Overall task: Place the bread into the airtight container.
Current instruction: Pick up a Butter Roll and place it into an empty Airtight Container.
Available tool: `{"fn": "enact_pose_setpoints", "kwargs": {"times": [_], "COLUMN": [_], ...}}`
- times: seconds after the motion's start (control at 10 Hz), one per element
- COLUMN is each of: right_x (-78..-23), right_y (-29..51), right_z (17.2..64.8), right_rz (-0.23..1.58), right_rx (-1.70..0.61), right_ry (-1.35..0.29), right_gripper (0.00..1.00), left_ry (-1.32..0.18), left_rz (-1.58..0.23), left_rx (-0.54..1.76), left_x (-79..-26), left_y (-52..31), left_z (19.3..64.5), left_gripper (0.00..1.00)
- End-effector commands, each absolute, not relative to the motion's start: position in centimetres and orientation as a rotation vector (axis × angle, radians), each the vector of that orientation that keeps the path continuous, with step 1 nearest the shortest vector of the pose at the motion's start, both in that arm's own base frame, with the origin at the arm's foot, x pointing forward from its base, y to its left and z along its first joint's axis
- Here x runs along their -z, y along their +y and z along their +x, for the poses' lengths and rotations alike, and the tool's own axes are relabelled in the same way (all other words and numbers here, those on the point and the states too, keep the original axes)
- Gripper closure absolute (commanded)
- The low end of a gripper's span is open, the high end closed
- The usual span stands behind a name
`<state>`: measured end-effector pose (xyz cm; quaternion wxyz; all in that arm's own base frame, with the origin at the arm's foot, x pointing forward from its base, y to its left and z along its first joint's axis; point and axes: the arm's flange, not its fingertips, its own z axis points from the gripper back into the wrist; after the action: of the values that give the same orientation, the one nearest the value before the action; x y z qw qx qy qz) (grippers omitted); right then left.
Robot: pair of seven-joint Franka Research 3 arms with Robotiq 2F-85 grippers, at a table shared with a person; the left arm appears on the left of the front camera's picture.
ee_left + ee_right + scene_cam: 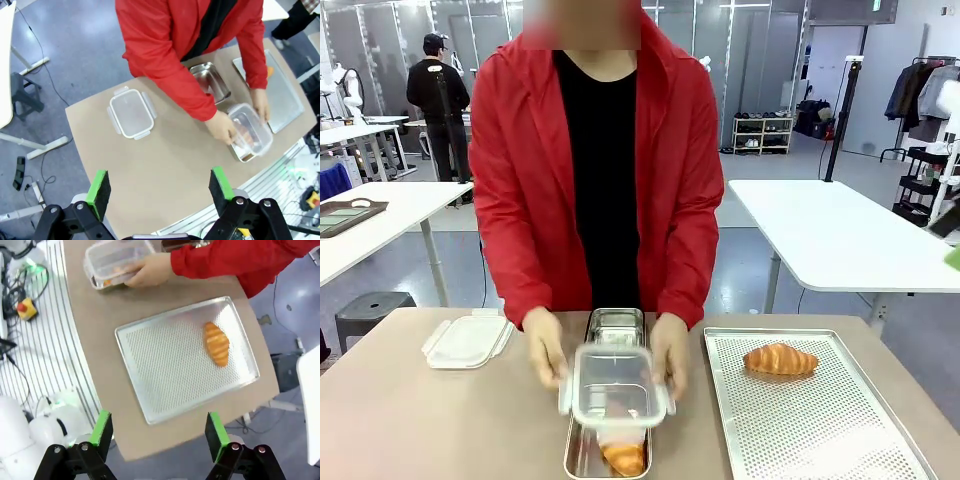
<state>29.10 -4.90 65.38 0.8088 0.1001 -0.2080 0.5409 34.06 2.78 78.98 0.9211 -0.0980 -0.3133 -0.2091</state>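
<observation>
The person holds a clear lid in both hands, low over a long steel tin (582, 458). A croissant (625, 458) lies at the tin's near end, partly under the lid. A second croissant (780, 360) rests on the perforated tray (820, 430). Another lid (467, 340) lies at the left. My left gripper (159, 186) hangs open high above the table, with both lids far below. My right gripper (159, 429) is open, high over the tray (170, 365) and its croissant (217, 344).
A second steel tin (616, 325) stands behind the held lid, close to the person. The perforated tray takes up the table's right side. The person's arms reach over the table's middle. Bare tabletop (430, 420) lies at the front left.
</observation>
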Motion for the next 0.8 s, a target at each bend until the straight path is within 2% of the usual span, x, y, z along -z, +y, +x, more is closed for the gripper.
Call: {"fn": "enact_pose_setpoints", "kwargs": {"times": [0.0, 0.5, 0.6, 0.7], "right_x": [-65.1, -65.3, -65.3, -65.2], "right_y": [-3.9, -3.0, -2.8, -3.1], "right_z": [29.0, 26.7, 26.6, 27.6], "right_rz": [0.132, 0.063, 0.093, 0.066], "right_rx": [-1.194, -1.207, -1.175, -1.243], "right_ry": [-0.341, -0.295, -0.313, -0.302], "right_gripper": [0.07, 0.07, 0.07, 0.07], "left_ry": [-0.645, -0.645, -0.645, -0.645], "left_rz": [-0.206, -0.206, -0.206, -0.206], "left_rx": [0.434, 0.434, 0.434, 0.434], "left_x": [-79.0, -79.0, -79.0, -79.0], "left_y": [2.7, 2.7, 2.7, 2.7], "left_z": [33.9, 33.9, 33.9, 33.9], "left_gripper": [0.0, 0.0, 0.0, 0.0]}}
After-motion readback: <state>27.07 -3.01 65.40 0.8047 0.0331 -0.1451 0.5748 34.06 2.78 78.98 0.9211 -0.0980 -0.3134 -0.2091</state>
